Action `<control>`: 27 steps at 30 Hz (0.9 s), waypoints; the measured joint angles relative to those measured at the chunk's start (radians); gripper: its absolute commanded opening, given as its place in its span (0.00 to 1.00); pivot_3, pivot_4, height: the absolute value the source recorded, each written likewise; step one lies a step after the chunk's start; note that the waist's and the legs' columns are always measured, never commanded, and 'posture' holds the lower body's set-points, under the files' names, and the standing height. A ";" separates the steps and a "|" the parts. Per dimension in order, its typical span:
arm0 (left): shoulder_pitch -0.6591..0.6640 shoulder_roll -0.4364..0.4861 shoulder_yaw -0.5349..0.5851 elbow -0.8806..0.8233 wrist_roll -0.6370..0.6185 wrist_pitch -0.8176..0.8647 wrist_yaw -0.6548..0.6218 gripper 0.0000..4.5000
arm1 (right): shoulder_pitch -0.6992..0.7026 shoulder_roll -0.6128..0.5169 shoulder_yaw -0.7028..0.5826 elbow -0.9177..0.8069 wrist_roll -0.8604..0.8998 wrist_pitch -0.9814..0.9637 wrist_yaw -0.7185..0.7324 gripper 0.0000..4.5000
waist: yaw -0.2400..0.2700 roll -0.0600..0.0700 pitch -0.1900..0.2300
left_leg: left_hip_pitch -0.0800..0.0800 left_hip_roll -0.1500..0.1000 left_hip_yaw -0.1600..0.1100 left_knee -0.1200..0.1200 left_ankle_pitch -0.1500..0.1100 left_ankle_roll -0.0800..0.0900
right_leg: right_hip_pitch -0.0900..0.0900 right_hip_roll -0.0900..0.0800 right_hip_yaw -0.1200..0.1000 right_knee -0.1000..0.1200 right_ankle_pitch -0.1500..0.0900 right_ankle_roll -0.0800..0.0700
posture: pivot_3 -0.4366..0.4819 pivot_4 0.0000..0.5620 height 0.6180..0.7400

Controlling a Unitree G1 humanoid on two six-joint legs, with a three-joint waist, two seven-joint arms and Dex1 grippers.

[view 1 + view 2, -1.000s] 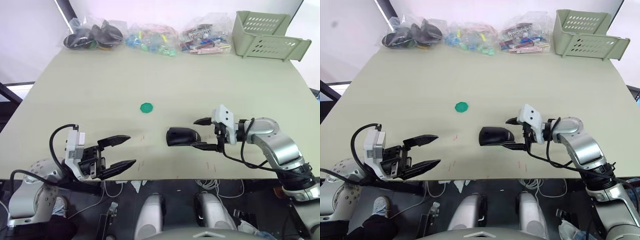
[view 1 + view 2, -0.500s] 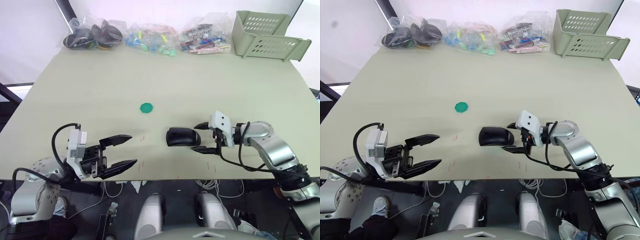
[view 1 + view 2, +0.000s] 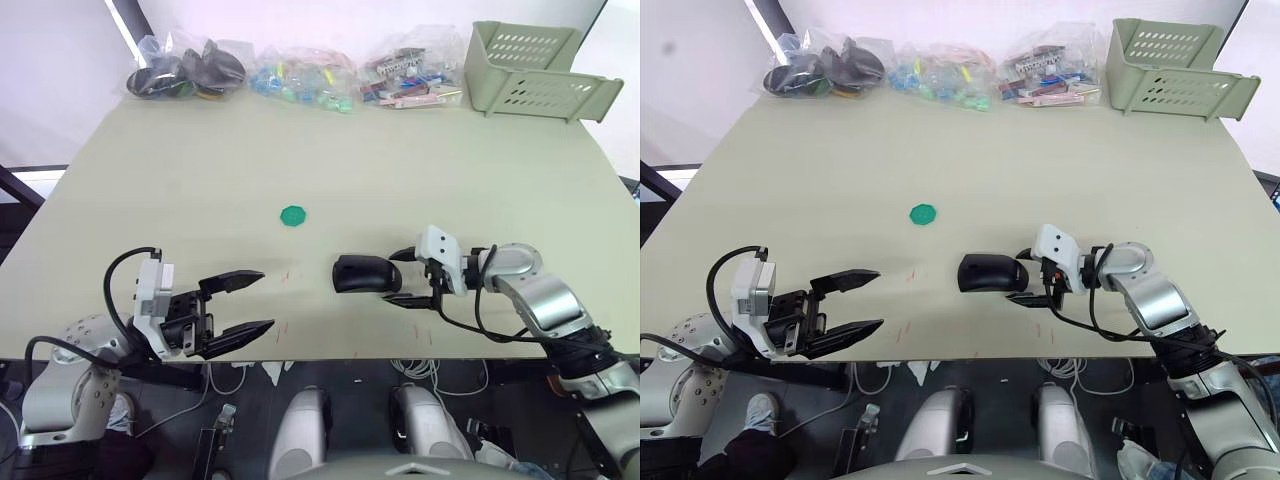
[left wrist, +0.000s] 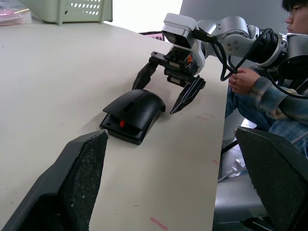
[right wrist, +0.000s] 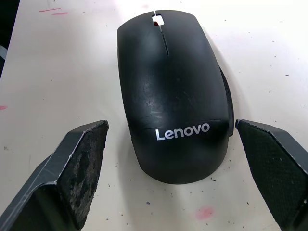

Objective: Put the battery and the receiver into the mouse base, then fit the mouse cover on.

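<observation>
The glossy black mouse cover [image 5: 171, 91], with white lettering at its near end, lies on the mouse base [image 4: 126, 133] in the middle of the table; a red part shows under its front edge. Part of the base's rim [image 5: 226, 96] peeks out along one side. My right gripper [image 3: 389, 276] is open, its fingers [image 5: 79, 163] on either side of the lettered end and not touching it. My left gripper [image 3: 266, 298] is open and holds nothing, off to the left near the table's front edge. The battery and the receiver are hidden.
A round green disc [image 3: 292, 214] lies beyond the mouse. Bags of parts [image 3: 185, 70] and a green basket [image 3: 530, 70] line the far edge. A seated person [image 4: 269, 86] is at the table's right side. The front edge runs just below both grippers.
My right gripper has come down a little and drawn in around the mouse's rear end. The cover lies on the base as before. The left gripper has barely moved.
</observation>
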 measured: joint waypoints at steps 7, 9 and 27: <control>0.000 0.000 -0.005 0.000 0.014 -0.005 -0.002 1.00 | -0.012 0.000 0.000 0.000 -0.003 -0.003 0.001 0.99 | 0.000 0.000 0.000 | 0.000 0.000 0.000 0.000 0.000 0.000 | 0.000 0.000 0.000 0.000 0.000 0.000 | 0.48 0.27 1.00; -0.001 0.000 -0.010 0.000 0.015 -0.006 -0.003 1.00 | -0.015 0.000 0.000 0.000 -0.003 -0.003 0.001 0.99 | 0.000 0.000 0.000 | 0.000 0.000 0.000 0.000 0.000 0.000 | 0.000 0.000 0.000 0.000 0.000 0.000 | 0.48 0.27 1.00; 0.001 0.000 -0.012 0.000 0.015 -0.008 -0.002 1.00 | -0.015 0.000 0.000 0.002 -0.014 -0.008 0.003 0.81 | 0.000 0.000 0.000 | 0.000 0.000 0.000 0.000 0.000 0.000 | 0.000 0.000 0.000 0.000 0.000 0.000 | 0.48 0.27 1.00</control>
